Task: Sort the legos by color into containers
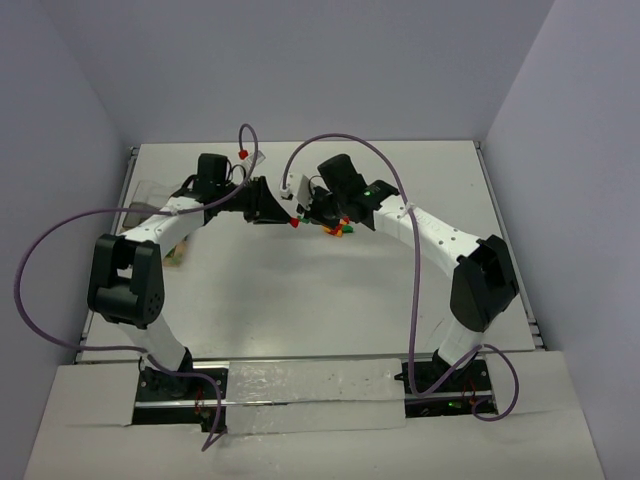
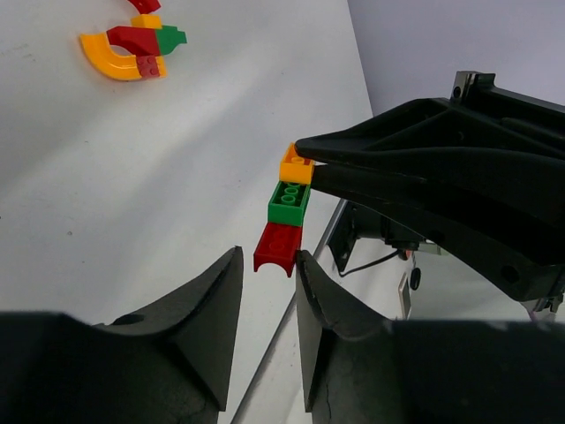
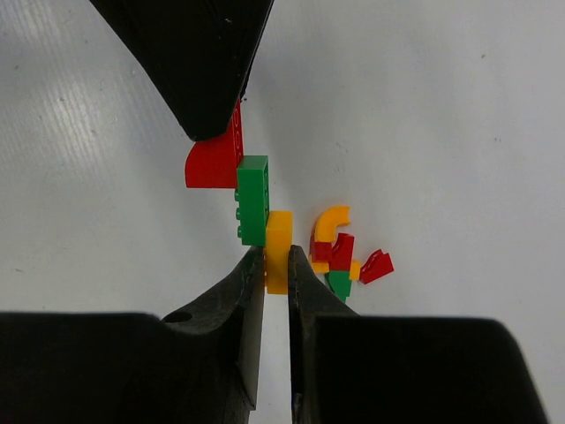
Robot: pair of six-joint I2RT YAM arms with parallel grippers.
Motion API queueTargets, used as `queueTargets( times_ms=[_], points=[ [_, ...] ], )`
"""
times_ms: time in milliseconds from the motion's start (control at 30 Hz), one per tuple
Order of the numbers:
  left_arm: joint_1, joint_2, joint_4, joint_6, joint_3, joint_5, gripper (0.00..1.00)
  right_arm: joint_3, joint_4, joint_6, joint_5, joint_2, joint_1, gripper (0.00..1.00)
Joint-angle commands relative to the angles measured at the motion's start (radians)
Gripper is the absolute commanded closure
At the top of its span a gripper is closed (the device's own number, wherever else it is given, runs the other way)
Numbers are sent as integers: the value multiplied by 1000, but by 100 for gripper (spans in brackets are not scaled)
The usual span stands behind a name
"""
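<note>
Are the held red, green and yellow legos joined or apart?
Joined: red brick, green brick and yellow brick touch in a row, right pincer gripping the yellow.

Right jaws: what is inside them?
The right jaws pinch a yellow brick, partly covered by them. It joins a green brick and a red brick, whose top the left jaws cover.

A chain of three legos [image 2: 290,203] at the centre of the left wrist frame is running orange-yellow, green, then red; the loose pile [image 2: 132,44] upper left is mixing a yellow arch with red and green. The left gripper [image 2: 267,263] and right gripper [image 3: 275,256] are showing black, the table [image 2: 132,247] white
</note>
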Motion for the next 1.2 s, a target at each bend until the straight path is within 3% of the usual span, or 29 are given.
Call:
queueTargets(
  times_ms=[0, 367, 567, 900, 1167],
  points=[
    [-12, 10, 47, -9, 34, 50, 71, 0, 40, 9, 5, -40, 9, 100],
    [-12, 4, -44, 83, 48, -3, 100, -11, 42, -4, 30, -33, 12, 100],
    [-12, -2, -159, 212, 67, -108, 100, -14, 42, -7, 31, -29, 9, 100],
    [-12, -88, -143, 317, -2, -282, 100, -3, 40, -1, 27, -18, 3, 100],
    [-7, -128, -136, 323, -37, -233, 100, -15, 39, 9, 7, -7, -5, 100]
  ],
)
